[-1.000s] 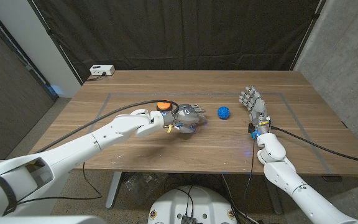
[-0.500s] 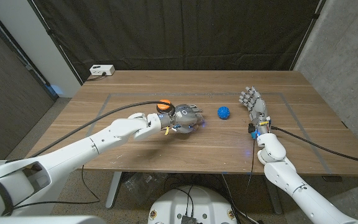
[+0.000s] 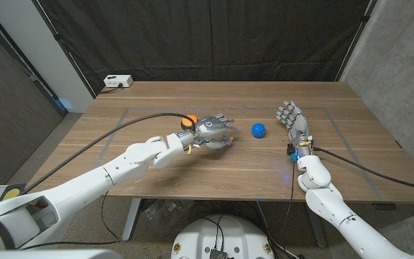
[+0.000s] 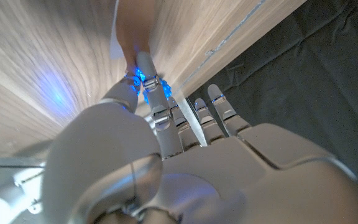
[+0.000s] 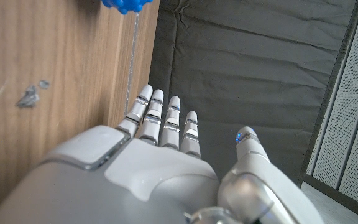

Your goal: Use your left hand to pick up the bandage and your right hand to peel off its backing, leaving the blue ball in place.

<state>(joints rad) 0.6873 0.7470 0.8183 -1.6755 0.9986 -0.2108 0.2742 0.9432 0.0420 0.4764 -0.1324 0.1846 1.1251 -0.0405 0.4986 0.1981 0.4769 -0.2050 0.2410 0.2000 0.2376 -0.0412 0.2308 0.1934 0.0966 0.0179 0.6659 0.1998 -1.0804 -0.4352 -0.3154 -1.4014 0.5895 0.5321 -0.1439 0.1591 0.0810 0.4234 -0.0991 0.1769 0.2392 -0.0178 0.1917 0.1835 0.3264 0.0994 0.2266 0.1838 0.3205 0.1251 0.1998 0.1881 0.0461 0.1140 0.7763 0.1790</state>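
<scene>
Arms: glossy white rounded shells, a black cable running along each.
Left hand [image 3: 212, 130]: grey metallic segmented fingers, orange round cap at the wrist, blue lights.
Right hand [image 3: 293, 119]: grey metallic segmented fingers, matching.

Blue ball [image 3: 259, 130] on wooden table [image 3: 192, 165]

Wooden table [image 3: 192, 169] before a black curtain [image 3: 214, 39]

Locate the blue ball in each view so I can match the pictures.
Head view: blue ball at table centre, between the left hand and right hand.
Left wrist view: not in it.
Right wrist view: cut by the top edge.
Shared landmark: the wooden table.
</scene>
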